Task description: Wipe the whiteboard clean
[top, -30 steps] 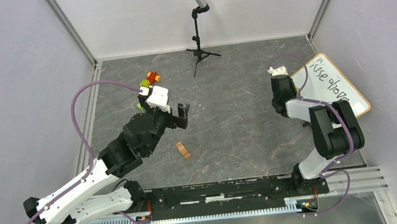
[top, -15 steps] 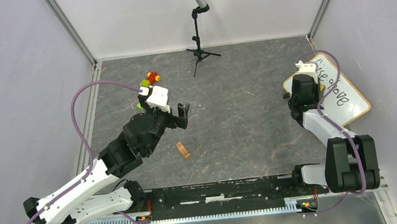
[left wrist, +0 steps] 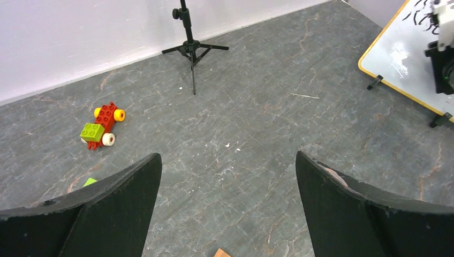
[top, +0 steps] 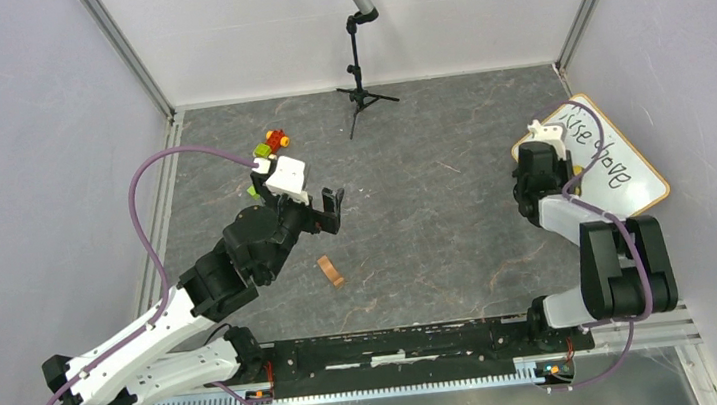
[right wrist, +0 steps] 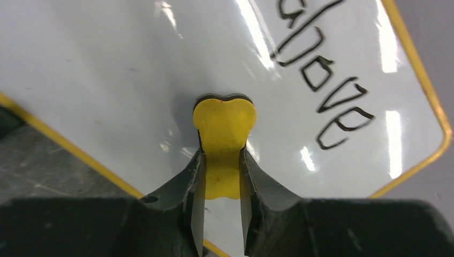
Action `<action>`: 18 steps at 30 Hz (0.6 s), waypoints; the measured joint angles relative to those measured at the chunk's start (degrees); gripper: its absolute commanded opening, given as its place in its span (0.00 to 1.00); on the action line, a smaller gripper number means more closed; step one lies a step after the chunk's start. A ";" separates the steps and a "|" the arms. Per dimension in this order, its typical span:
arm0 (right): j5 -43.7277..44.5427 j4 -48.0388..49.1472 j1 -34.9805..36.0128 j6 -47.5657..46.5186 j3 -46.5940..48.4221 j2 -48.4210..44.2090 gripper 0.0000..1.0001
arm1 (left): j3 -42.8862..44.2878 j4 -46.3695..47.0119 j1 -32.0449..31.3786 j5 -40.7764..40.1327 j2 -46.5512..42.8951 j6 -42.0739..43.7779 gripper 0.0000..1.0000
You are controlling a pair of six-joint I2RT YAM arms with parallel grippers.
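Note:
The whiteboard [top: 623, 170] lies tilted at the right edge of the floor and bears dark handwriting [right wrist: 326, 75]. My right gripper [top: 567, 173] is over its left part, shut on a yellow eraser [right wrist: 224, 126]. The eraser's tip rests against the white surface [right wrist: 134, 64], left of the writing. The board's near corner also shows in the left wrist view [left wrist: 407, 59]. My left gripper [top: 332, 205] is open and empty, held above the floor left of centre, its jaws wide apart [left wrist: 227, 160].
A red and green brick toy car [top: 273, 141] lies far left, also in the left wrist view [left wrist: 104, 124]. A small wooden block [top: 329, 270] lies below my left gripper. A black tripod [top: 359, 82] stands at the back. Walls close in on three sides.
My right arm swung right from beside the board onto it, then slid back a little to the left. The left arm has not moved.

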 measured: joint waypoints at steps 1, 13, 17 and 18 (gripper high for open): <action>-0.68 0.33 1.09 0.07 0.44 0.92 0.20 | 0.00 0.02 0.00 -0.02 0.00 0.00 1.00; -9.57 -2.49 5.68 1.62 3.82 5.14 0.20 | 0.00 0.02 0.00 -0.04 0.00 0.02 1.00; -9.55 -3.78 3.85 0.55 5.64 0.02 0.21 | 0.00 0.04 0.00 -0.04 0.00 0.02 1.00; -9.38 -3.78 3.10 0.07 6.62 -1.01 0.22 | 0.00 0.04 0.00 -0.04 0.00 0.02 1.00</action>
